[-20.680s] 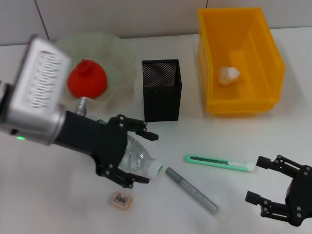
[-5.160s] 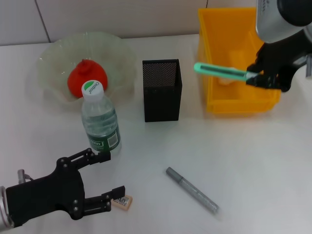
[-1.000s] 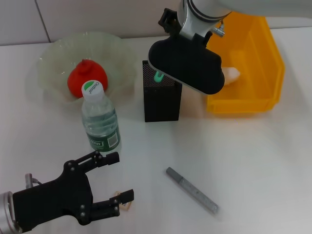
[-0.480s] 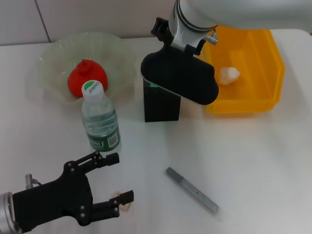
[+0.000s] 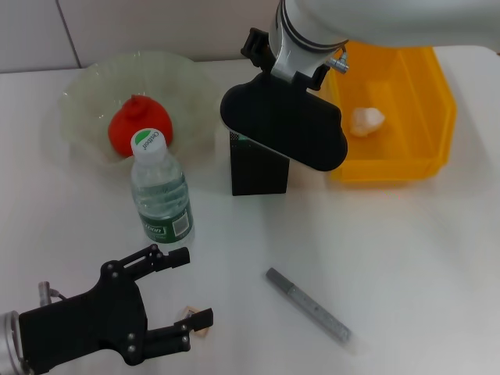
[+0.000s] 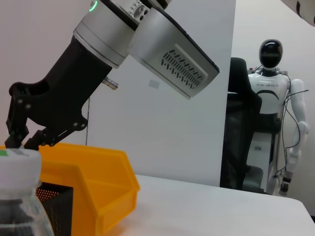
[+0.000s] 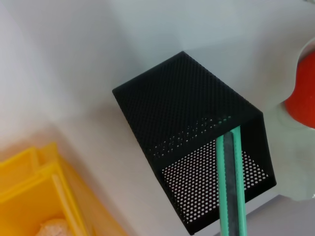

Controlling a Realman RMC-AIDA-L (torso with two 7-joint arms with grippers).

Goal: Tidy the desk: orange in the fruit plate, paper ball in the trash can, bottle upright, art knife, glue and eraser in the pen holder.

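My right arm (image 5: 285,129) hangs over the black mesh pen holder (image 5: 258,176) and hides its top. The green art knife (image 7: 229,182) points down into the pen holder (image 7: 182,98), held by my right gripper (image 6: 19,140). At the front left my left gripper (image 5: 195,287) stands open a hand's width above the table, with the eraser (image 5: 193,326) peeking out by its lower finger. The bottle (image 5: 160,195) stands upright. The orange (image 5: 137,125) lies in the fruit plate (image 5: 86,86). The paper ball (image 5: 366,119) is in the yellow trash can (image 5: 433,101). The grey glue stick (image 5: 308,305) lies on the table.
The bottle stands between the fruit plate and my left gripper. The yellow trash can sits right next to the pen holder. A humanoid robot (image 6: 270,98) and a black chair (image 6: 241,128) stand far beyond the table.
My right arm has moved up and well to the left over the pen holder, and the knife's green tip now sits out of sight under it. The left gripper has moved toward the front left and turned.
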